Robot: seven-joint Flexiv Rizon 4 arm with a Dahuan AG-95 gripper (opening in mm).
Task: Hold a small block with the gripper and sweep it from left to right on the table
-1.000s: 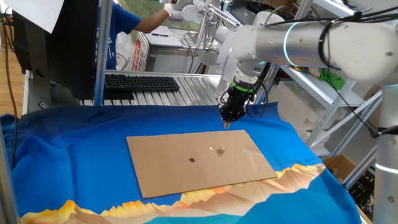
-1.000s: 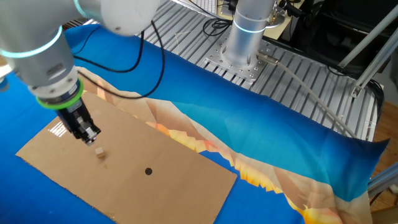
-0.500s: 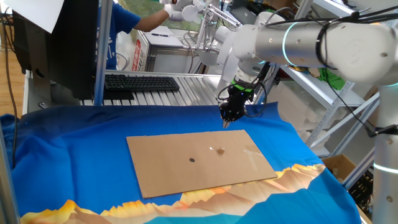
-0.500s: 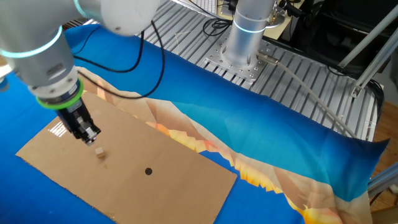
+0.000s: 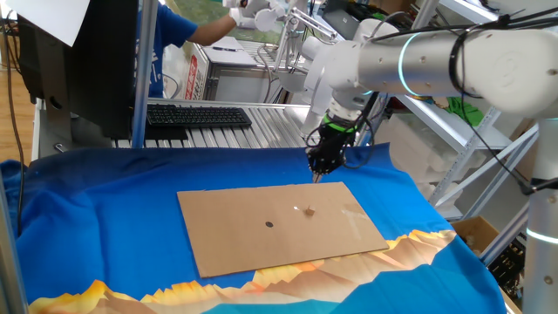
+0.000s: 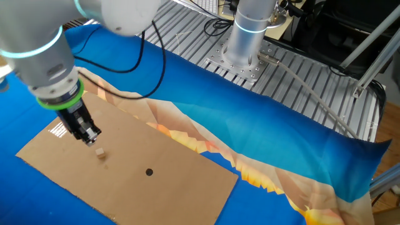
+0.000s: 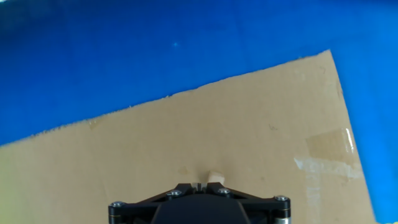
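Brown cardboard sheet (image 6: pixel 156 169) (tape patch, no legible writing) under gripper (image 6: pixel 89 139).

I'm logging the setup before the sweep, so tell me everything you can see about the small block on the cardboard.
The small block is a tiny pale tan piece, cube-like, far smaller than the gripper. It rests on the brown cardboard sheet, away from its edges, with a small dark round dot lying apart from it. The gripper hangs close above and beside it; nothing grips it. The hand view shows only its top past the gripper body. Its material cannot be told.
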